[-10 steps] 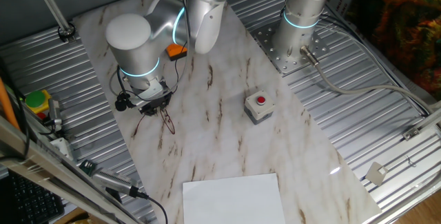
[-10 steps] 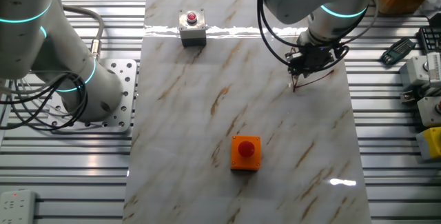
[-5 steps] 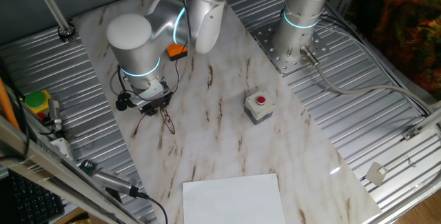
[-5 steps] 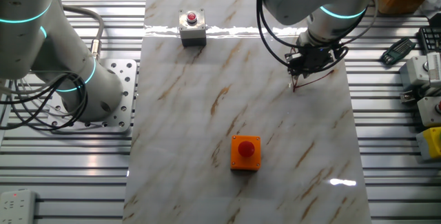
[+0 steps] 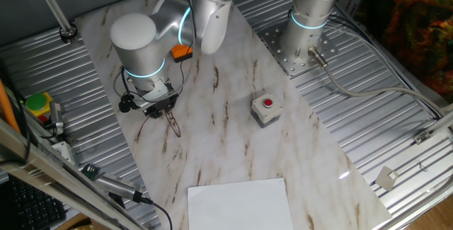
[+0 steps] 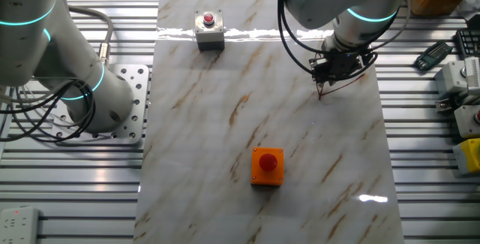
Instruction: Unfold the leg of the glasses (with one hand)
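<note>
Marble table [image 5: 233, 152] — glasses [image 5: 172, 123] under claw [image 5: 160, 109]

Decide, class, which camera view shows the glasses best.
One fixed view: the glasses lie out from under the gripper as a thin dark shape on the marble. The other fixed view shows only a reddish line of their frame below the gripper.

Two robot arms: one [image 5: 141, 46] bent over the marble slab at upper left of one fixed view, another [image 5: 311, 3] bolted to a plate at upper centre. One gripper [image 5: 160, 107], one pair of glasses [image 5: 172, 122] just below it, too thin to make out in detail. Two red-button boxes, a grey one [image 5: 265, 109] at centre and an orange one [image 6: 267, 166] at lower centre of the other fixed view; one white sheet [image 5: 241, 203] at the bottom edge; one marble slab [image 5: 226, 145].
</note>
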Controlling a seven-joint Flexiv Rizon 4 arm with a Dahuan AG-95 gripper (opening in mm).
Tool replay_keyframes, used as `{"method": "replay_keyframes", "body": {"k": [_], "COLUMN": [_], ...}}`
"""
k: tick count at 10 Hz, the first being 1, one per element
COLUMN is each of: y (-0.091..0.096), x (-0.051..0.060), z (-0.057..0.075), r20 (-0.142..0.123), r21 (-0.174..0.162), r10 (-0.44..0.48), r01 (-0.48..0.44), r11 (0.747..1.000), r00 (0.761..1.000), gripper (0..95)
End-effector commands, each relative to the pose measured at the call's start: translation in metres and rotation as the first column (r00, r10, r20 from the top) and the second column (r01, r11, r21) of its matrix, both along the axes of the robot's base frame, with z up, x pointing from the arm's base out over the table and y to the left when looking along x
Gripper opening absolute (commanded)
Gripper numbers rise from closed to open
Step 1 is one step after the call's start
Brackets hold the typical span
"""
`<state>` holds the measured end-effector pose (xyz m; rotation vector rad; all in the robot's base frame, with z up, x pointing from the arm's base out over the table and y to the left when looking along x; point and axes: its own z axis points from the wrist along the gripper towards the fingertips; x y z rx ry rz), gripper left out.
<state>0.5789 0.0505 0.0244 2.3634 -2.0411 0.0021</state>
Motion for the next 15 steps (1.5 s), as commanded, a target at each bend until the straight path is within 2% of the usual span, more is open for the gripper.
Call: {"method": "replay_keyframes", "body": {"k": [1,4,5,15], "y": [0.0,-0.0003,-0.0005,-0.002], "x": [0.0,-0.0012,-0.0019,-0.0065], "z": [-0.0002,-0.0004,-0.0007,0.0017], "r20": [0.002,0.002,0.003,0.006], "r21": [0.003,0.001,0.001,-0.001], "r10": [-0.001,-0.007,-0.01,-0.049], "r01": [0.001,0.007,0.01,0.049], "r11": [1.0,1.0,1.0,0.999], "r00": [1.0,1.0,1.0,0.999], "gripper": [19.0,19.0,0.0,0.0]}}
